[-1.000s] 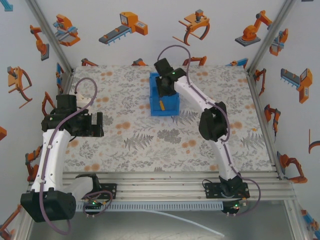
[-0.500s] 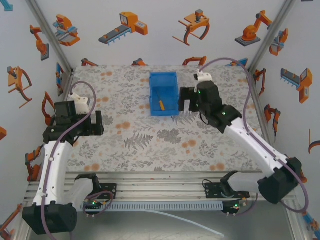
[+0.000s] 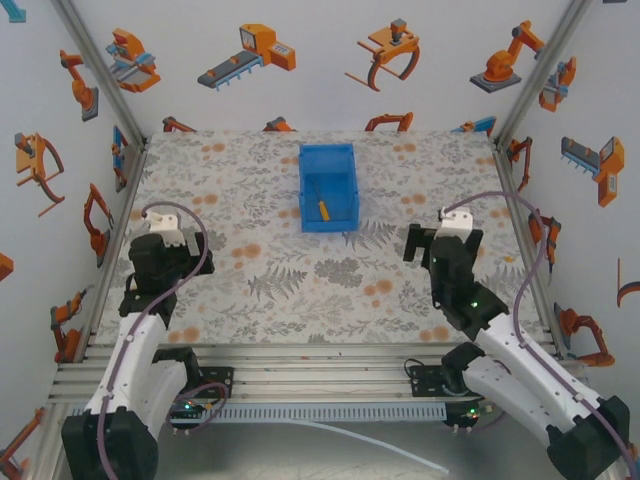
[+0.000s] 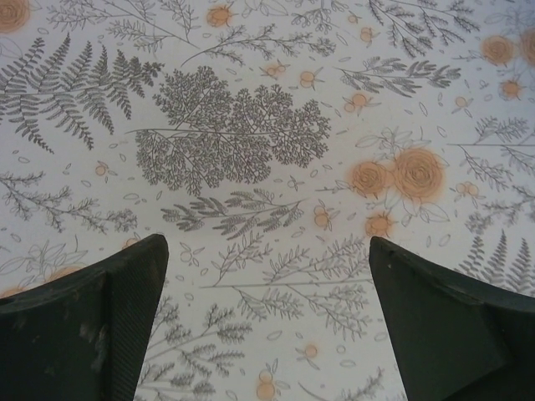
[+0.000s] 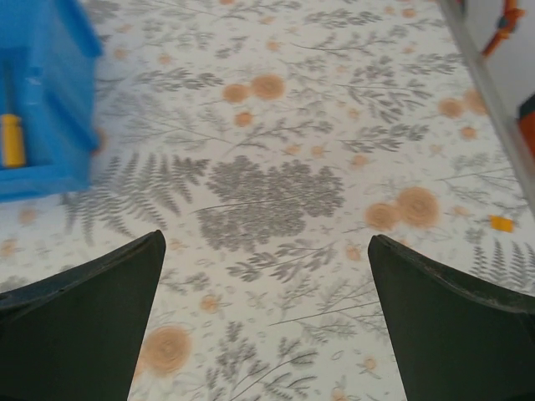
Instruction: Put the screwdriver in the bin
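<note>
I find the screwdriver inside the bin, lying at a slant on the bin floor, close to the low front lip. The overhead view gives me its whole length. The right wrist view gives only a yellow piece of the handle at the frame's left edge, behind the bin's blurred blue corner.

The right gripper sits to the right of the bin and nearer the arm bases, well apart from it. Its jaws are spread wide with nothing between them but the floral surface. The overhead view places this gripper pointing roughly toward the far end of the surface, past the bin's right side.

The left gripper is well to the left of the bin, also nearer the bases. Its jaws are likewise wide apart and hold nothing; fern and rose print lies between the two dark fingers. From overhead I cannot judge that gap; the wrist camera settles it.
</note>
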### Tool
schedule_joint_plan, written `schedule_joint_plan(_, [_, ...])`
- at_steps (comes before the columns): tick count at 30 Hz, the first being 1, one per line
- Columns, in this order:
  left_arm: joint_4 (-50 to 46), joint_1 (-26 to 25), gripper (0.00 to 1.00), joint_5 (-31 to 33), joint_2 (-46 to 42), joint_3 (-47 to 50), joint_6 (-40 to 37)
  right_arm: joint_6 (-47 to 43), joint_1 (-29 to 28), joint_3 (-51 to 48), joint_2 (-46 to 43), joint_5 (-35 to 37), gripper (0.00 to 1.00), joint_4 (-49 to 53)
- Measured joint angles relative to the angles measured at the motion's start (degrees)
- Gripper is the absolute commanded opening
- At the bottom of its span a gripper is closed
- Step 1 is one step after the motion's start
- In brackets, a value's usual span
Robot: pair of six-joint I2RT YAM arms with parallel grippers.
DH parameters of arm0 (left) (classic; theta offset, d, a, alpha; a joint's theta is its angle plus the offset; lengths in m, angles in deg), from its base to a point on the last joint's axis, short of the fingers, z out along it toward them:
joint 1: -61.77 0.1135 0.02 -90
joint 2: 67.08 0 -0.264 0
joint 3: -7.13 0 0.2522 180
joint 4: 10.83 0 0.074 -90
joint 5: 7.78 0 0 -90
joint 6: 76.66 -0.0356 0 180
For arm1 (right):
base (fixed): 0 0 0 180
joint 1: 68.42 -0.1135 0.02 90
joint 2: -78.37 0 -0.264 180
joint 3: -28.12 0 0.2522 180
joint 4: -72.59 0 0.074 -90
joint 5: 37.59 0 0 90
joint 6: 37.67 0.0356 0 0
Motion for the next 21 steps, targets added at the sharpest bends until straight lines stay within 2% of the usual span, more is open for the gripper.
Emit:
schedule_joint_plan(4, [8.74, 0.0, 0.97, -0.24, 3.15, 4.81, -0.42, -3.56, 6.69, -6.64, 3.52, 1.51, 0.99, -7.06])
schedule_joint_plan(10, [20.04, 0.0, 0.97, -1.9, 10.93, 4.98, -2.49, -7.13, 15.28, -10.88, 11.04, -0.07, 0.99, -19.06])
schedule_joint_plan(21, [40.39, 0.0, 0.97, -1.11, 33.22, 4.85, -0.94, -8.66, 23.98, -12.28, 29.9, -6.71, 0.99, -41.44])
